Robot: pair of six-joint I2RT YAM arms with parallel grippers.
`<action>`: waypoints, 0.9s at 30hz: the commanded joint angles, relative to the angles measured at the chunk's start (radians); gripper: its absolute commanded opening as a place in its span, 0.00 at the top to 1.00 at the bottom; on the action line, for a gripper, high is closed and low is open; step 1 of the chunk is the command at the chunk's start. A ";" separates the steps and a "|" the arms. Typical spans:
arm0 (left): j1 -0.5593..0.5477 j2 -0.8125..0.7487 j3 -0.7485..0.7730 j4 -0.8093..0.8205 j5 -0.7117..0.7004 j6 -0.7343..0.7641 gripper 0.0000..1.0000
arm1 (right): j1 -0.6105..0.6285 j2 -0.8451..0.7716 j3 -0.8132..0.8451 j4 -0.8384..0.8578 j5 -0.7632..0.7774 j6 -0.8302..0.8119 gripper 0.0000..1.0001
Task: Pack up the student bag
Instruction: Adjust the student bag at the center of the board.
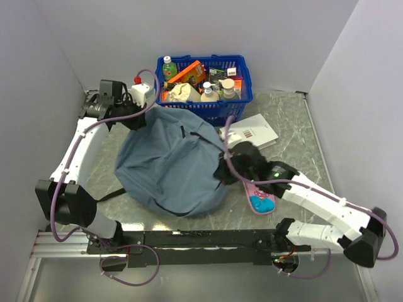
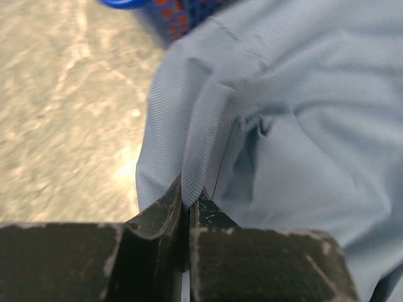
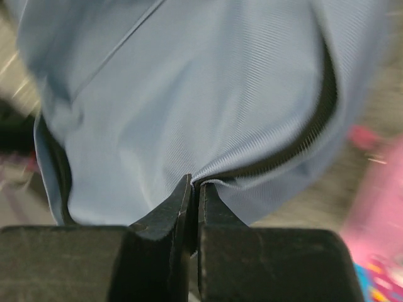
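The grey-blue student bag (image 1: 170, 160) lies bunched in the middle of the table. My left gripper (image 1: 140, 121) is at its far left corner and is shut on a fold of the bag's fabric (image 2: 196, 157). My right gripper (image 1: 224, 172) is at the bag's right edge and is shut on the fabric beside a dark zip (image 3: 315, 132). In both wrist views the jaws stand pressed together with cloth pinched between them. The bag's straps are mostly hidden; one black strap end (image 1: 112, 195) trails out at the left.
A blue plastic basket (image 1: 245, 85) with bottles and packets stands at the back, touching the bag. A white book (image 1: 255, 131) lies right of the bag. A pink pencil case (image 1: 259, 199) lies under my right arm. Grey walls close in on both sides.
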 commanded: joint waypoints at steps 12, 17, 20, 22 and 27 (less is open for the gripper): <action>0.037 0.058 -0.119 0.090 -0.046 0.032 0.25 | 0.259 0.250 0.020 0.128 0.016 0.125 0.35; 0.068 0.004 0.008 -0.110 0.171 0.098 0.18 | 0.191 0.113 -0.024 0.132 0.053 0.073 0.30; 0.016 -0.034 0.011 -0.178 0.343 0.125 0.20 | 0.122 0.071 -0.076 0.178 0.050 0.066 0.34; -0.053 -0.083 -0.091 -0.163 0.366 0.129 0.21 | 0.091 0.083 -0.095 0.189 0.035 0.072 0.39; -0.329 -0.174 -0.358 0.053 0.331 0.021 0.25 | 0.075 0.133 -0.133 0.243 0.049 0.085 0.46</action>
